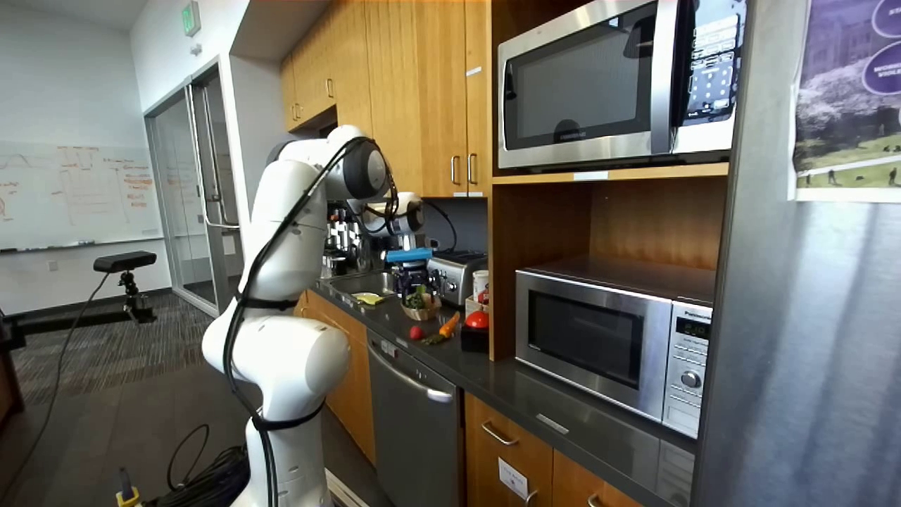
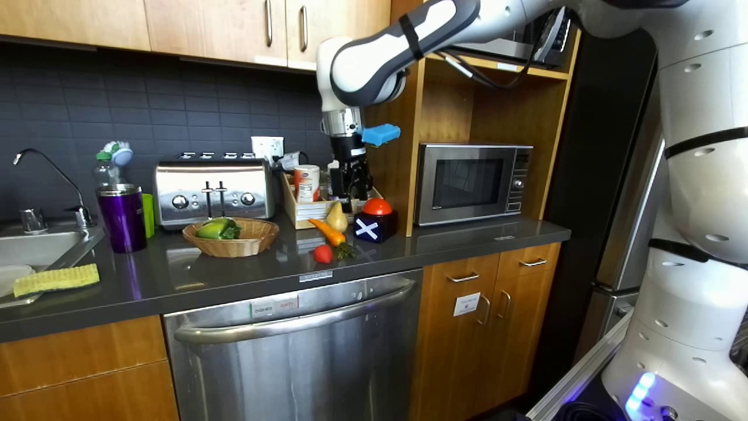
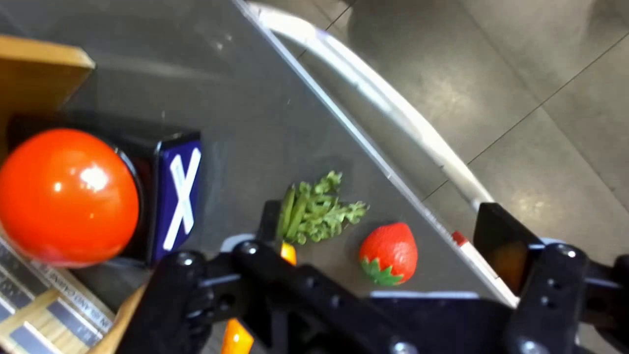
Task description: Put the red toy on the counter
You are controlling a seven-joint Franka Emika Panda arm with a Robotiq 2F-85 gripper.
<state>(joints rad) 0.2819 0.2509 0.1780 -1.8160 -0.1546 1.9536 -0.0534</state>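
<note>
In an exterior view, left of the carrot (image 2: 329, 233) sits a basket (image 2: 231, 248); just beside the carrot, on the table (image 2: 251, 273), lies the strawberry (image 2: 323, 254), presumably the red toy; higher, rightward of the carrot, the jaws stand apart, empty. Placing seems done; withdrawal may remain.

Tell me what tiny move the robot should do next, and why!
Probably raise the pincer a little: it is open and empty, and the red strawberry, likely the toy meant, already rests on the counter below, not touching the pincer.
</note>
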